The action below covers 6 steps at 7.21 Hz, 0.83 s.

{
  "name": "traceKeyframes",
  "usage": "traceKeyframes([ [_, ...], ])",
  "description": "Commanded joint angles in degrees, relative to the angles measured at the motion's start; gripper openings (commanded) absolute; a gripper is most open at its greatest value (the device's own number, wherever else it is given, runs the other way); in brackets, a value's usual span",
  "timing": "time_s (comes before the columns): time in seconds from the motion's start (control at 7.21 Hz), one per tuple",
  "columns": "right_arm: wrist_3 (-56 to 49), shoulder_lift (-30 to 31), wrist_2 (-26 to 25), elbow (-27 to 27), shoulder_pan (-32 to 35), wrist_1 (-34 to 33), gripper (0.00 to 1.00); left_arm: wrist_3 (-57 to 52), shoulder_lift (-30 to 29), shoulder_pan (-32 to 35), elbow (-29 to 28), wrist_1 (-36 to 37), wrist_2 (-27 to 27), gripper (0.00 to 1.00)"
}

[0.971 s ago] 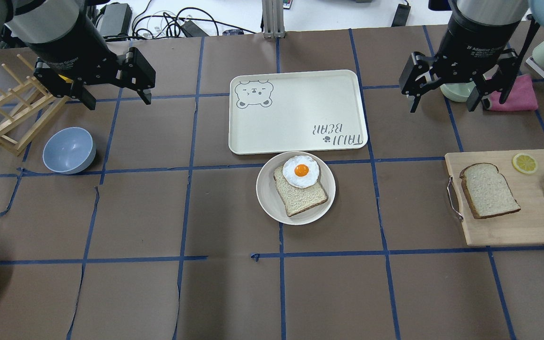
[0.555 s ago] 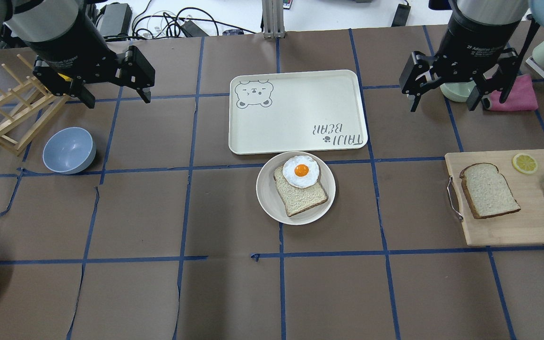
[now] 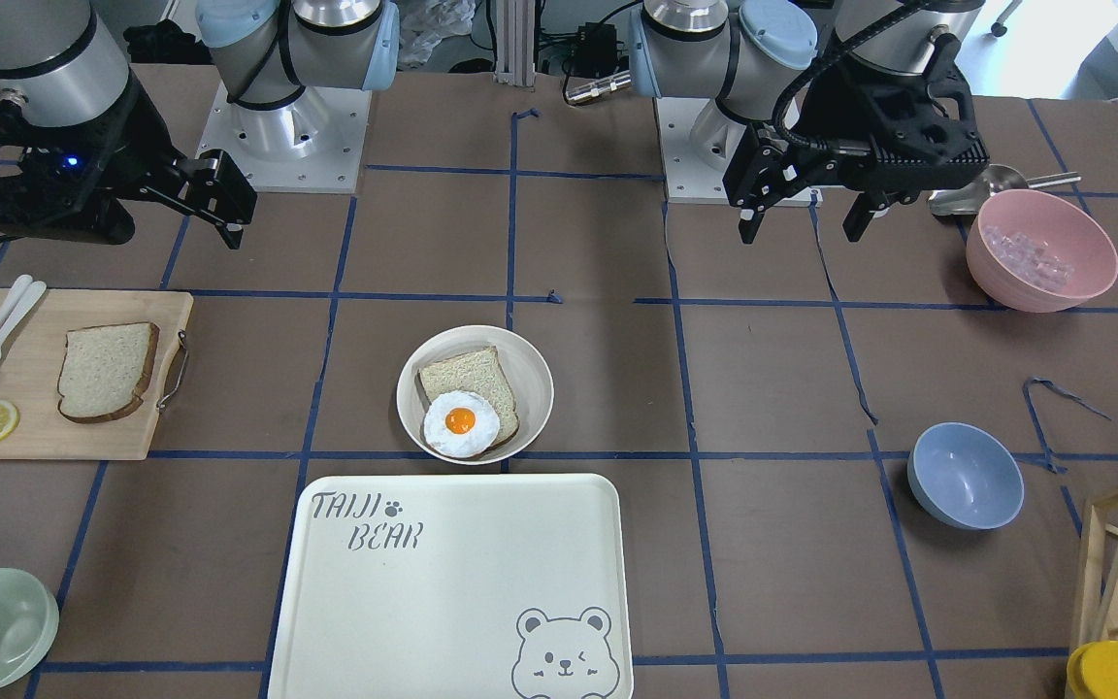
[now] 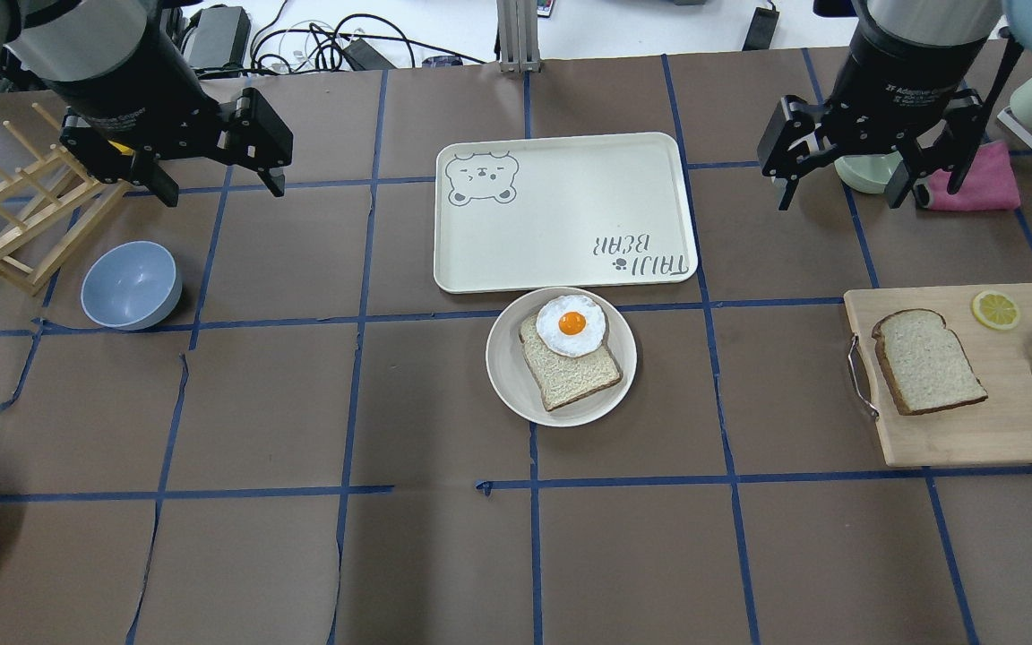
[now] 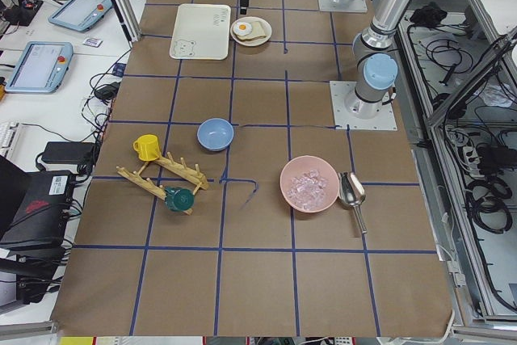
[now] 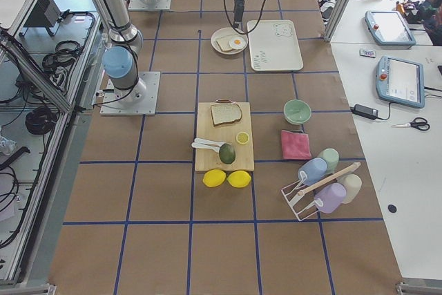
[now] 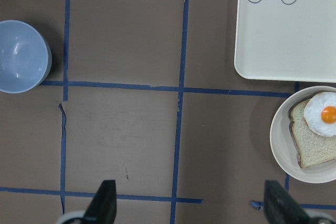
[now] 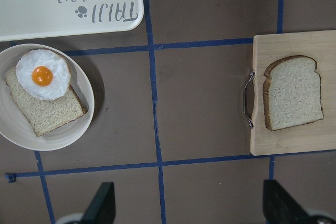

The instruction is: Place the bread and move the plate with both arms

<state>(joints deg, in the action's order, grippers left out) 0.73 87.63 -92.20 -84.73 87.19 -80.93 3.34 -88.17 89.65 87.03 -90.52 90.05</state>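
My left gripper [image 4: 222, 184] hangs spread wide over the bench's far left, and my right gripper [image 4: 841, 199] hangs equally spread over the far right. The bread [image 4: 928, 363] lies flat on the cutting board [image 4: 955, 439] at the right edge. The plate [image 4: 503, 367], holding an egg-topped slice [image 4: 574, 372], sits mid-bench just beside the tray [image 4: 570, 215], with bare bench between plate and board.

Plate [image 4: 507, 363] mid-table, robot-side of tray [image 4: 561, 224], just beside it | in plate: 1 bread slice [image 4: 574, 376], egg [image 4: 571, 325] on it | right: board [image 4: 955, 430] carrying 2nd slice [image 4: 928, 361] | left: bowl [image 4: 131, 285], rack [image 4: 14, 224] beyond it
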Motion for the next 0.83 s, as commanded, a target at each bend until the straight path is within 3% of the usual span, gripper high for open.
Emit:
traceKeyframes([
  [0.0,0.0,0.0,0.0,0.0,0.0,0.1,1.00,0.1,0.2,0.0,0.2,-0.3,-0.2,1.00],
  [0.69,0.1,0.0,0.0,0.0,0.0,0.3,1.00,1.1,-0.9,0.3,0.3,0.3,-0.2,1.00],
])
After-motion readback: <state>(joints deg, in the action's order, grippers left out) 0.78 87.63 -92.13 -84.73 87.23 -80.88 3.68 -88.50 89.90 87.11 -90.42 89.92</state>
